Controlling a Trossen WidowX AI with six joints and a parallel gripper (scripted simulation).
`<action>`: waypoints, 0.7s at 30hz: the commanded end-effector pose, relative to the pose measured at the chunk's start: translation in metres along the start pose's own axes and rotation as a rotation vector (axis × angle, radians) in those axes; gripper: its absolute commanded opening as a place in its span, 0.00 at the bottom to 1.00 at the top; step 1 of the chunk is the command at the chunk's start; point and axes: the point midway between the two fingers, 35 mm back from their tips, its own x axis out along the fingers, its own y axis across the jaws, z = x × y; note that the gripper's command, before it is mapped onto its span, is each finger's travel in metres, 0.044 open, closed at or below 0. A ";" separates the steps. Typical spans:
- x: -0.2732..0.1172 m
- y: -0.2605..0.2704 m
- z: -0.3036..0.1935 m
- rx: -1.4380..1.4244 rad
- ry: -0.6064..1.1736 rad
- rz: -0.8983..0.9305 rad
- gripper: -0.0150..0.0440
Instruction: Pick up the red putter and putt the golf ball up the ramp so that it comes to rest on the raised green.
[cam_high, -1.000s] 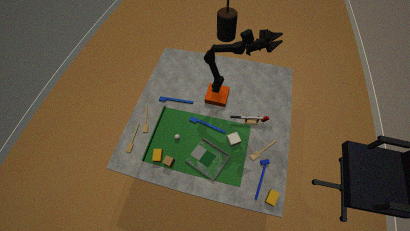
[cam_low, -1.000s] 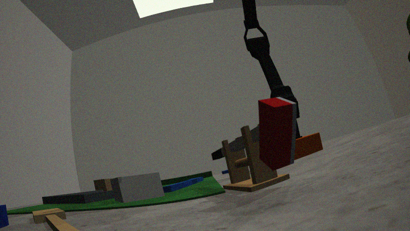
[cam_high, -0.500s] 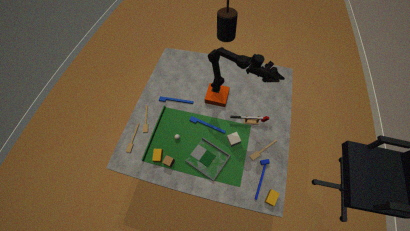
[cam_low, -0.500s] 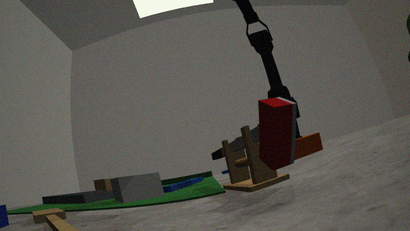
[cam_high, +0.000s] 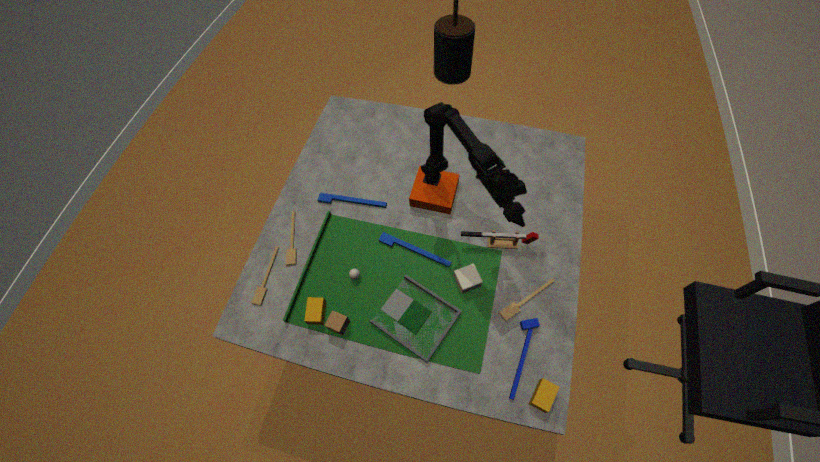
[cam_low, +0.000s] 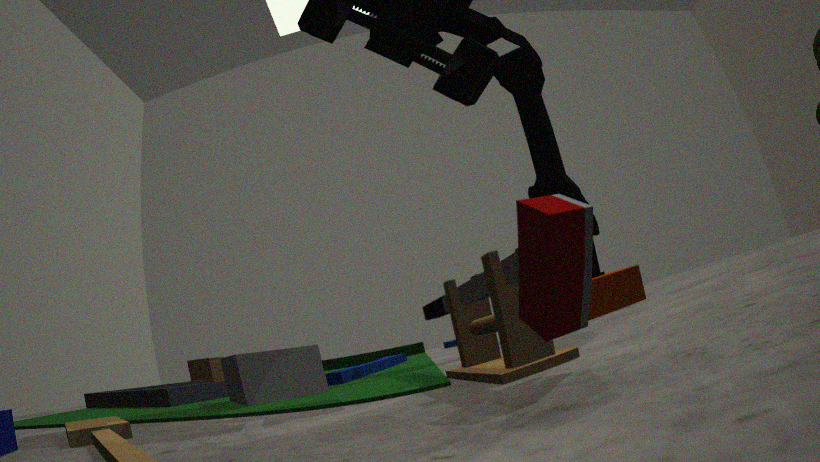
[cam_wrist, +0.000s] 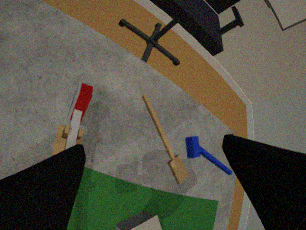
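Observation:
The red putter rests on a wooden stand, its red head past one end and its black grip at the other. My gripper is open and empty, raised above the stand's area. In the wrist view the stand lies beside the left fingertip. The white golf ball lies on the green mat. The grey ramp adjoins the raised green, with grey rails alongside. The ball is hidden in the other views.
A white block stands between stand and ramp. Blue putters and wooden ones lie about. Yellow blocks and a brown block also stand there.

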 end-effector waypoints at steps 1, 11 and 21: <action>0.013 0.037 -0.066 0.132 0.151 0.160 1.00; 0.004 0.113 -0.154 0.403 0.355 0.445 1.00; 0.014 0.116 -0.161 0.402 0.355 0.445 1.00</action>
